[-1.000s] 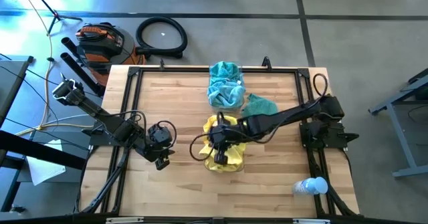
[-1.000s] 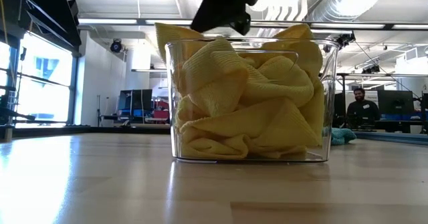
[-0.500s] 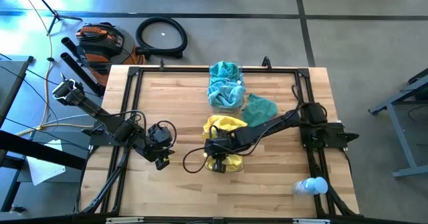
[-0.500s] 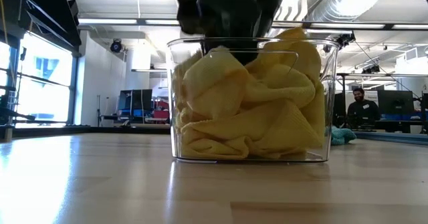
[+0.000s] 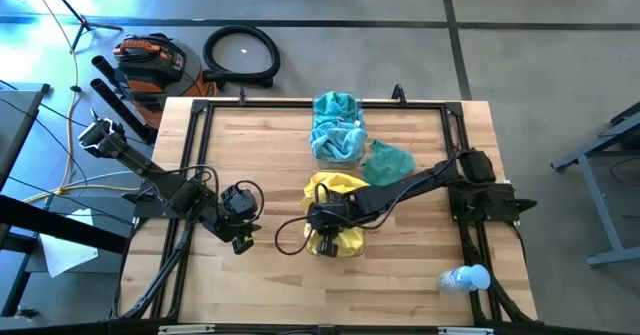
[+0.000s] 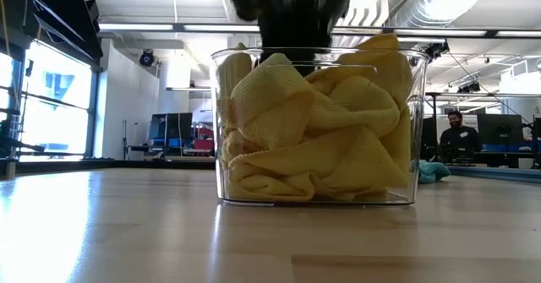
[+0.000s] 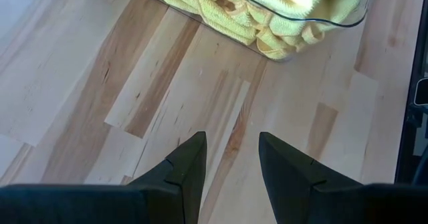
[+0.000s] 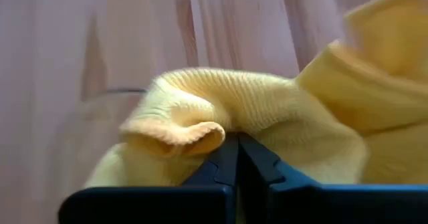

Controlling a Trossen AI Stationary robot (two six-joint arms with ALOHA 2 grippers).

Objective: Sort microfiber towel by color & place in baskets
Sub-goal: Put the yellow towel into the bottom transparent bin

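The right gripper (image 5: pixel 322 218) reaches down into the near clear plastic bin (image 6: pixel 404 131), fingers pinched on a fold of bright yellow fuzzy cloth (image 8: pixel 200 110) atop the heap filling it. The left gripper (image 7: pixel 231 158) hovers unclenched over bare wood beside it. Beyond stands a second clear bin of teal-blue cloths (image 5: pixel 335 125); one loose teal cloth (image 5: pixel 388 159) lies on the wooden table (image 5: pixel 250 145).

Crumpled yellow towels (image 6: pixel 317 131) fill one clear basket (image 6: pixel 416 131); teal towels (image 5: pixel 336 125) the other.

Lower yellow towels (image 6: pixel 313 139) under upper folds
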